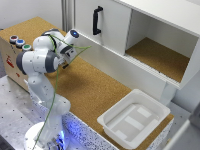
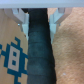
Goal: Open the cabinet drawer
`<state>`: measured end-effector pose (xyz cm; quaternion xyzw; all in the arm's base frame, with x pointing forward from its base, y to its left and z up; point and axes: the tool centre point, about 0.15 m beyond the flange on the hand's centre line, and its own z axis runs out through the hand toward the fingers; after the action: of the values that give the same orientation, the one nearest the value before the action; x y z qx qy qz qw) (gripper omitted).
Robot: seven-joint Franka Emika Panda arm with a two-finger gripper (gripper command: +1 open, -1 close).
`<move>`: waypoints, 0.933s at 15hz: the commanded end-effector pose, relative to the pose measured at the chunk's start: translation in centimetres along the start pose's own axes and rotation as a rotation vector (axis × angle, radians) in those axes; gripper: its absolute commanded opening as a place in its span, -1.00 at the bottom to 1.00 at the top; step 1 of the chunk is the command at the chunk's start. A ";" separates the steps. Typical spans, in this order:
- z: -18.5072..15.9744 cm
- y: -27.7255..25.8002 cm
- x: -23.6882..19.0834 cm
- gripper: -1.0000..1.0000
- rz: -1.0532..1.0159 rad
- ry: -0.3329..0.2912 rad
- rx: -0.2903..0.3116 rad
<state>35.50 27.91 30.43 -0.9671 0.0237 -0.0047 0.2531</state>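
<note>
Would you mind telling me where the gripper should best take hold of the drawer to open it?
Probably at its black handle. The drawer has a wooden front with a black handle, so the handle seems the only purchase. The gripper is already near that handle.

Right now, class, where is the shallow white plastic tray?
The shallow white plastic tray sits on the cork tabletop, lower right in the exterior view, in front of the white cabinet.

One cabinet [image 1: 150,30], one drawer [image 1: 115,65], one black door handle [image 1: 97,20], one white tray [image 1: 134,119], three buttons [image 1: 20,43].
</note>
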 end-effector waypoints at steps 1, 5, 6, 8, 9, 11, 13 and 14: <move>-1.8 7.1 1.2 -1.00 0.024 0.030 0.056; -3.4 10.7 2.2 -1.00 0.034 0.028 0.042; -3.8 11.4 2.6 -1.00 0.036 0.032 0.039; -4.5 12.4 3.3 -1.00 0.041 0.040 0.033; -5.1 13.1 3.8 -1.00 0.047 0.047 0.028; -6.1 14.2 4.4 -1.00 0.060 0.062 0.022; -6.7 15.0 4.5 -1.00 0.074 0.071 0.012; -6.9 15.3 4.5 -1.00 0.079 0.062 0.004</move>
<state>36.56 16.15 30.32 -0.9680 0.0554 -0.0285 0.2433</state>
